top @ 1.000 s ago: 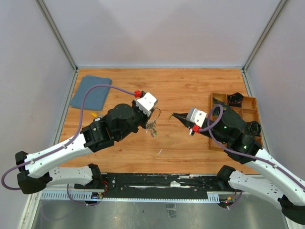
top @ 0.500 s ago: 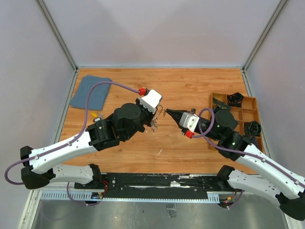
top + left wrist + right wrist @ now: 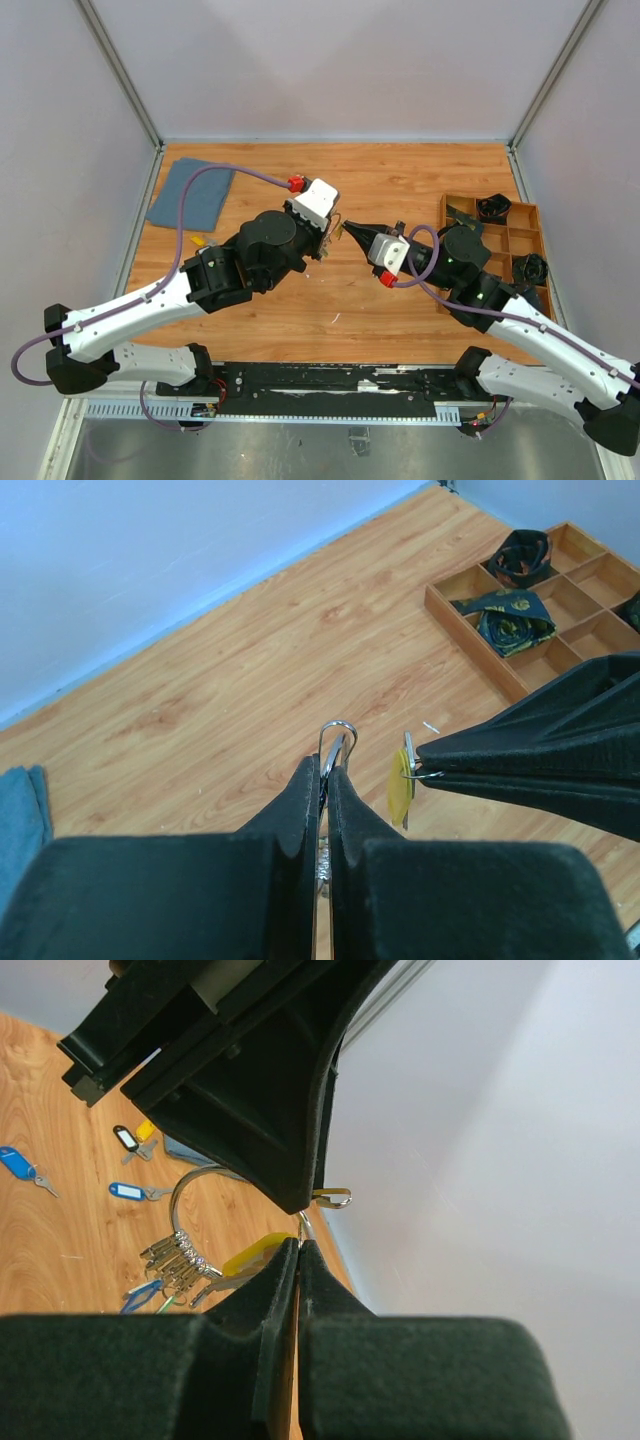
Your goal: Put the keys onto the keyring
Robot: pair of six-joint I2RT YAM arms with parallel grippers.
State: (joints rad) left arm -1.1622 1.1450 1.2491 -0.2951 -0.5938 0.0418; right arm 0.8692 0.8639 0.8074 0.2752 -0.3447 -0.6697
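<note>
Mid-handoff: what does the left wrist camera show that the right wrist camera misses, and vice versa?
Left wrist only: the wooden tray with dark bundles in its compartments. Right wrist only: threaded keys hanging on the keyring, and loose blue-tagged keys on the table. Both: the left gripper shut on the keyring, the right gripper shut on the yellow-tagged key, tips nearly meeting.

keyring (image 3: 339, 724) mostly visible outside left gripper (image 3: 323, 772)
</note>
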